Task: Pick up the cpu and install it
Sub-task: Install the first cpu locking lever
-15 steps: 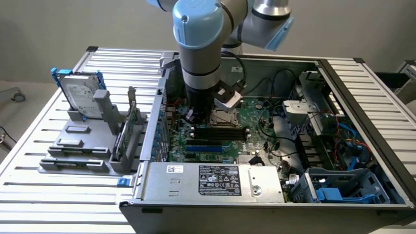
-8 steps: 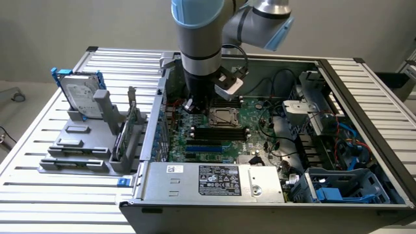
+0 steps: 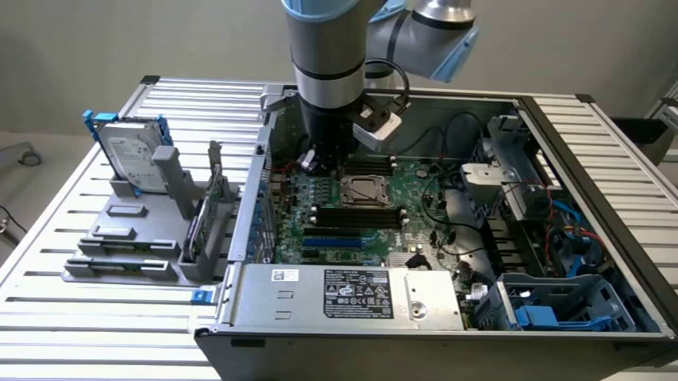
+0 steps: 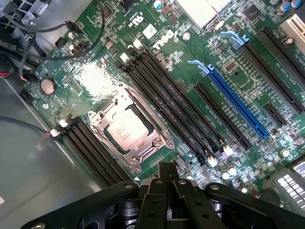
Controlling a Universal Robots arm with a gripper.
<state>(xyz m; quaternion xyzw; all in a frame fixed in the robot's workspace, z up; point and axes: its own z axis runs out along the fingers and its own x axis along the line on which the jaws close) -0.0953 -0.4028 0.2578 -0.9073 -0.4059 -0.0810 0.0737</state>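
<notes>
silvery-grey, the cpu (image 4: 127,132) lies flat inside the metal-framed socket (image 4: 129,131) on the green motherboard (image 4: 190,71), between banks of black memory slots (image 4: 174,102). the gripper (image 4: 167,177) hangs just above the board beside the socket, its fingers pressed together on nothing. in the exterior view the arm (image 3: 329,55) reaches down into the open computer case (image 3: 593,198) on the slatted tabletop (image 3: 95,333).

One cpu (image 4: 125,131) sits inside one metal-framed socket (image 4: 138,160) on the one green motherboard (image 4: 95,76). Beside that socket, four black memory slots (image 4: 176,102) run on one side and four more (image 4: 88,152) on the other. Beyond the four slots lies one long blue expansion slot (image 4: 236,102). One gripper (image 4: 167,174) hangs near the socket.
</notes>
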